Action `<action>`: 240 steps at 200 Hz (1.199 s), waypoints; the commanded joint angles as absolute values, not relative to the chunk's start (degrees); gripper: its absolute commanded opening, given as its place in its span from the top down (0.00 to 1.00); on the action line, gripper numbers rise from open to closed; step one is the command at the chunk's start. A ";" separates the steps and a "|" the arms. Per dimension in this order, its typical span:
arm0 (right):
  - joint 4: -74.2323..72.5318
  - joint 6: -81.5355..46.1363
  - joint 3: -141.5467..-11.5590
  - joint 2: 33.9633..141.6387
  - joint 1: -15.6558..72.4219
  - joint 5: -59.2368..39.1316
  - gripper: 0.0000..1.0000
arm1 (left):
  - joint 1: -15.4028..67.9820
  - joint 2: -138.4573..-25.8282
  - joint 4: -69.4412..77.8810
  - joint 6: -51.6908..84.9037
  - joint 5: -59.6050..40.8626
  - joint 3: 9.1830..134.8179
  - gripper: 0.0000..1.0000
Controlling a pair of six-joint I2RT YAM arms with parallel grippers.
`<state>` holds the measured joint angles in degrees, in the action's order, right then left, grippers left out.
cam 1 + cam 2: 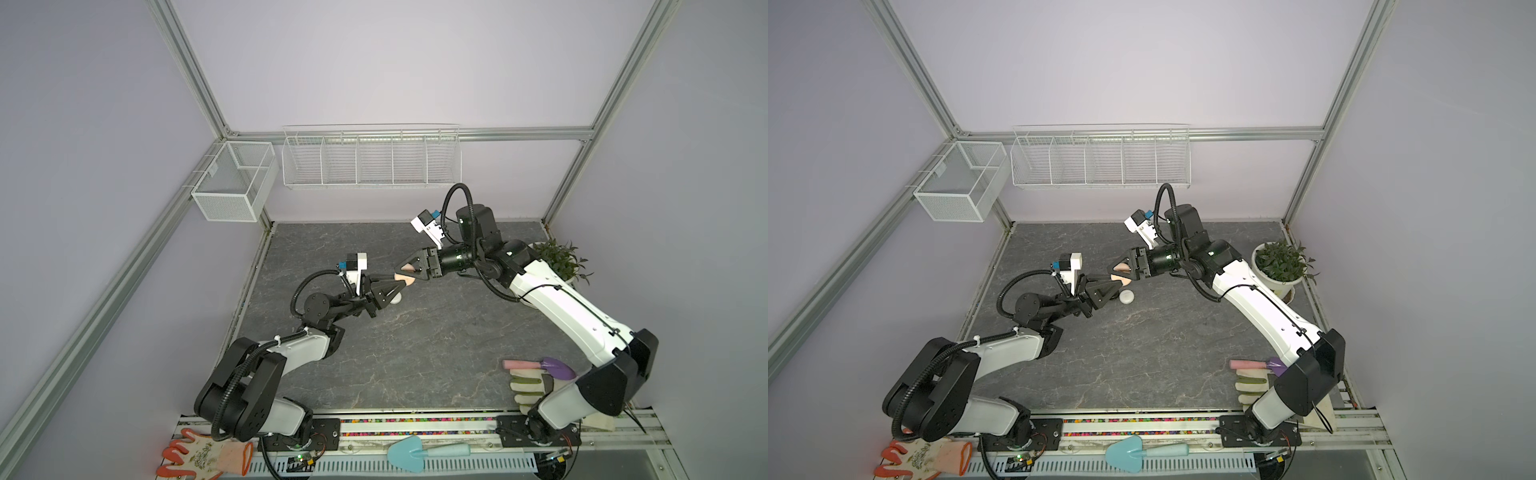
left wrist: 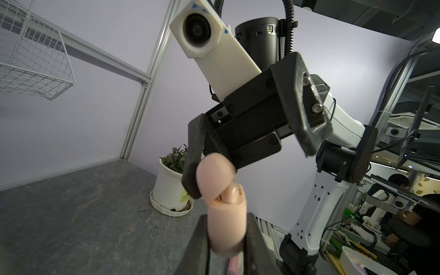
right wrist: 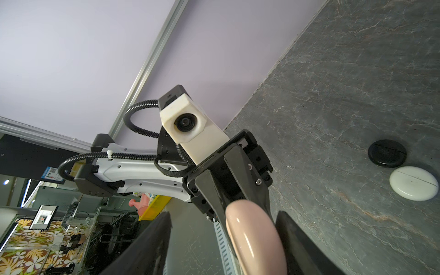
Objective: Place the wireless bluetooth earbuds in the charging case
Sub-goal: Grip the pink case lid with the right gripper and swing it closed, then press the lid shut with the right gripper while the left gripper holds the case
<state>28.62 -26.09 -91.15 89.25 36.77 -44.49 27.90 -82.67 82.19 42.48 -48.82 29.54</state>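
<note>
Both arms reach in to meet above the desk (image 1: 1142, 353). My left end effector (image 1: 1117, 283) clamps the pink charging case (image 2: 225, 226), its lid hinged up and a pink earbud (image 2: 232, 191) seated inside. My right end effector (image 1: 1120, 274), jaws wide, straddles that lid. A white case (image 1: 1126, 296) and a black case (image 3: 387, 153) lie closed on the desk below the pink charging case. The yellow sticker (image 2: 184, 198) on the plant pot (image 2: 166, 188) is too small for me to read.

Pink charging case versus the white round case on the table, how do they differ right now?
The glossy pink plastic charging case is held off the grey stone-look table in the left gripper; the flat white round plastic case lies on it. The pink case's lid is hinged open; the white case looks closed, only a seam showing. Both are smooth, rounded plastic.
</note>
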 commanded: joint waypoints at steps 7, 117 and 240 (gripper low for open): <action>31.24 -24.00 -90.29 86.68 37.34 -46.18 0.28 | 26.64 -86.42 81.06 45.50 -47.54 31.12 1.00; 38.54 -9.75 -90.62 86.22 37.79 -45.94 0.24 | 25.55 -90.49 81.12 48.87 -51.54 32.61 1.00; 48.16 6.35 -92.18 85.09 39.91 -39.44 0.38 | 25.74 -90.57 81.12 50.81 -52.80 32.48 1.00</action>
<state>42.48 -0.56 -91.07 86.52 37.63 -35.94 26.76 -88.97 85.23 48.95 -56.84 31.70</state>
